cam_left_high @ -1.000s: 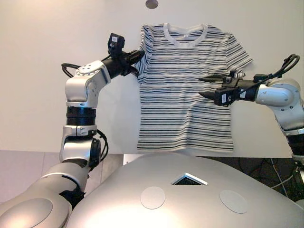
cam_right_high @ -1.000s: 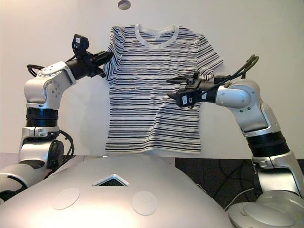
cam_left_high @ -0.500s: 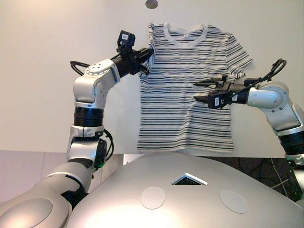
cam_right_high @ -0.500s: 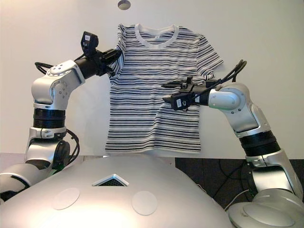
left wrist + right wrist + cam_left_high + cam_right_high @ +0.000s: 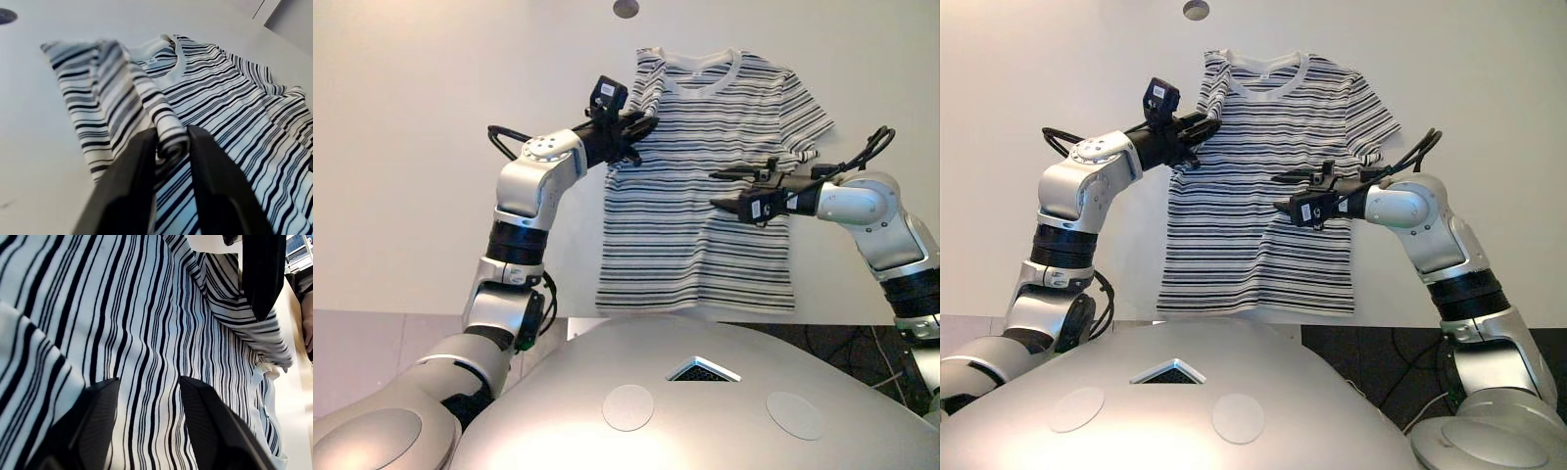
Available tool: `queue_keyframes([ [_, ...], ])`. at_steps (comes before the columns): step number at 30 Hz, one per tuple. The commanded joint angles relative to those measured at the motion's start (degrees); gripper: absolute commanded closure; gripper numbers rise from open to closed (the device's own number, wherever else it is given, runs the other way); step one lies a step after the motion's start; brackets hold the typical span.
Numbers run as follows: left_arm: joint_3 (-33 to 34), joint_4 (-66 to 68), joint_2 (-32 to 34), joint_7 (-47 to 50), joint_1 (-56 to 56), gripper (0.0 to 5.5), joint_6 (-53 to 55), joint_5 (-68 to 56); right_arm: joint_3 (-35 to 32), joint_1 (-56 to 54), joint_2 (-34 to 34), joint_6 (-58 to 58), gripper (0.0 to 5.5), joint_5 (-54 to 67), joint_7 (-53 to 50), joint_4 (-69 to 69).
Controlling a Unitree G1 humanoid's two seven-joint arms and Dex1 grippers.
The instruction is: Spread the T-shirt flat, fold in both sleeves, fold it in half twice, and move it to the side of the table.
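Observation:
A black-and-white striped T-shirt (image 5: 695, 225) lies flat on the white table (image 5: 411, 147), collar at the far side. My left gripper (image 5: 641, 125) is shut on the shirt's left sleeve (image 5: 98, 83), pinching a fold of it between its black fingers (image 5: 132, 171). The sleeve is lifted and drawn inward over the chest. My right gripper (image 5: 717, 188) hovers open just above the middle of the shirt, left of the right sleeve (image 5: 808, 122). In the right wrist view its fingers (image 5: 93, 426) stand apart over the striped cloth with nothing between them.
A small round grey disc (image 5: 626, 8) sits at the table's far edge beyond the collar. Bare tabletop stretches to the left and right of the shirt. The table's near edge runs just below the shirt's hem (image 5: 695, 304).
My left gripper has carried the left sleeve rightward, folding it in over the shirt. My right gripper has shifted a little to the left over the shirt's middle and stays open.

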Motion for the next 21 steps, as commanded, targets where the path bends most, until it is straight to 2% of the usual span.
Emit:
queue_keyframes([
  [1, -0.97, -0.35, 0.44, -0.41, 0.95, 3.69, -1.85, 1.14, 0.05, -1.22, 0.08, -0.65, 3.19, -0.31, -0.39, 0.94],
  [2, -0.75, -1.26, 0.49, -1.17, 1.33, 3.47, -1.88, 0.19, -0.22, -1.11, 0.13, -0.67, 3.19, -0.03, -0.54, 1.05],
  [4, 0.17, -3.86, 0.70, -2.84, 2.29, 3.47, -2.29, -1.98, -2.20, -0.89, 0.39, -0.35, 3.19, 1.87, -1.61, 1.27],
  [8, 6.68, -16.44, 2.74, -9.18, 7.61, 3.47, -11.78, -8.14, -19.23, -1.34, 5.89, 7.30, 3.19, 17.14, -12.59, 4.39],
  [11, 12.79, -16.33, 4.47, -8.46, 8.99, 3.47, -23.37, -5.70, -28.64, 1.03, 7.02, 16.55, 3.19, 26.58, -15.87, 5.49],
  [13, 14.77, -15.77, 6.53, -9.39, 10.91, 3.47, -29.88, -3.52, -32.03, 2.29, 6.64, 22.64, 3.19, 28.51, -17.83, 6.04],
  [16, 15.64, -15.68, 8.69, -10.61, 14.37, 3.47, -36.00, -1.59, -33.16, 1.51, 5.91, 31.24, 3.19, 28.49, -19.94, 9.80],
  [21, 15.33, -15.00, 9.52, -10.27, 17.54, 3.47, -41.44, -0.28, -28.25, -0.11, 6.70, 37.77, 3.19, 24.93, -19.19, 15.60],
])
